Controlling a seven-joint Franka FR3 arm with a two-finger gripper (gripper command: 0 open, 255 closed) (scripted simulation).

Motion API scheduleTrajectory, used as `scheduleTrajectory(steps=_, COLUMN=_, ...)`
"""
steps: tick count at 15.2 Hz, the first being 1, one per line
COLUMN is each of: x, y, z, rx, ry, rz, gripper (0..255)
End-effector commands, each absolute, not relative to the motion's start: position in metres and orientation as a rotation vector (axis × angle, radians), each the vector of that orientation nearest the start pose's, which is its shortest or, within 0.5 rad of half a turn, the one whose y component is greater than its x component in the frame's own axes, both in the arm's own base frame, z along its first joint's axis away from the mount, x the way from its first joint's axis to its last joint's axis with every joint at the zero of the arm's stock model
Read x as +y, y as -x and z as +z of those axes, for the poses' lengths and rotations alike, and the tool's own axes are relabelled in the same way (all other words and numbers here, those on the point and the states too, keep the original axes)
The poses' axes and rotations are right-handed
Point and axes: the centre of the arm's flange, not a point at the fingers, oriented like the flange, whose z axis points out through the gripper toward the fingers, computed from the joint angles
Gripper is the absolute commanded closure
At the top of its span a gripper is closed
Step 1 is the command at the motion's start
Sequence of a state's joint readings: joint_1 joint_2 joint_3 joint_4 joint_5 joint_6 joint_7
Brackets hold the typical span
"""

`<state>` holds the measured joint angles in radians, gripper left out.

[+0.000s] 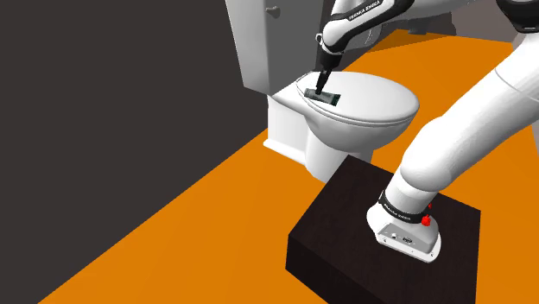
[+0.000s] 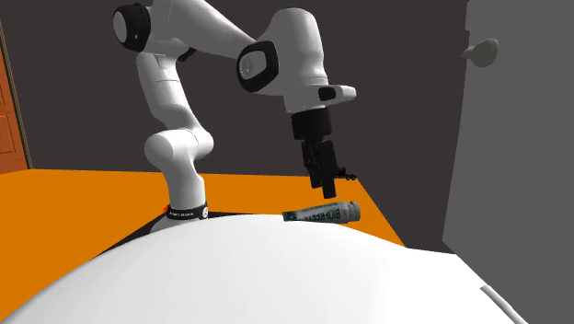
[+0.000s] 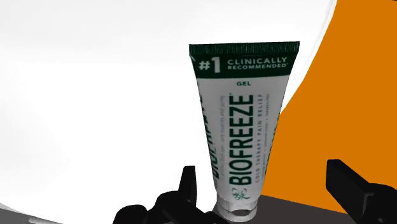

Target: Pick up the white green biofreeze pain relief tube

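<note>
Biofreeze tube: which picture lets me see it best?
The wrist view. The tube lies large on the white toilet lid, its green lettering readable, between the open fingers. In the shoulder view it is a small dark shape under the gripper. The second exterior view shows it side-on, its lettering tiny.

Glossy white toilet lid; smooth printed tube.
</note>
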<state>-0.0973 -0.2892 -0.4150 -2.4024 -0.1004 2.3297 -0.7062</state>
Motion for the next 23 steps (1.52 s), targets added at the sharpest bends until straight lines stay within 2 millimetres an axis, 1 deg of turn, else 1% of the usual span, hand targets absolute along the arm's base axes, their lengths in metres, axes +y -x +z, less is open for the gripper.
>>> scheduleTrajectory(steps=1, x=-0.247, y=-0.408, z=0.425, rx=-0.432, ry=3.188, rz=-0.299, gripper=0)
scheduleTrajectory(steps=7, x=-0.247, y=-0.408, z=0.393, rx=-0.432, ry=3.188, rz=-0.299, gripper=0)
scheduleTrajectory(steps=9, x=-0.247, y=-0.408, z=0.390, rx=-0.432, ry=3.188, rz=-0.299, gripper=0)
scheduleTrajectory(steps=10, x=-0.248, y=-0.408, z=0.391, rx=-0.432, ry=3.188, rz=-0.299, gripper=255)
scheduleTrajectory(steps=19, x=-0.247, y=-0.408, z=0.390, rx=-0.432, ry=3.188, rz=-0.299, gripper=255)
scheduleTrajectory(steps=23, x=-0.247, y=-0.408, z=0.411, rx=-0.432, ry=3.188, rz=-0.299, gripper=255)
